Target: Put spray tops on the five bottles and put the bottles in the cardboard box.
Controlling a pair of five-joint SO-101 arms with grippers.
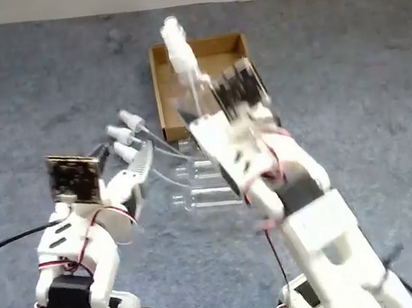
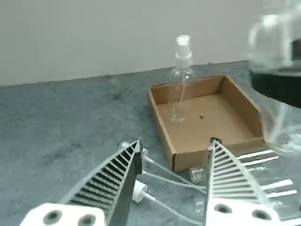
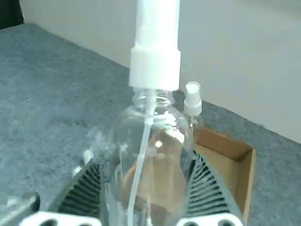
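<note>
1 clear bottle point(image 3: 150, 141) upright, spray top point(image 3: 155, 61) skyward, gripped by right pincer point(image 3: 146, 165); left pincer point(image 2: 176, 141) released.

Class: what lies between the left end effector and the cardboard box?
Loose spray tops lie there, shown in the left wrist view and the high view.

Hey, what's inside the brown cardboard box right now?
One clear plastic bottle with a white spray top stands upright in the shallow brown cardboard box, plus a small dark speck on its floor. One corner is hidden behind the right tool and the clear bottle it grips.
</note>
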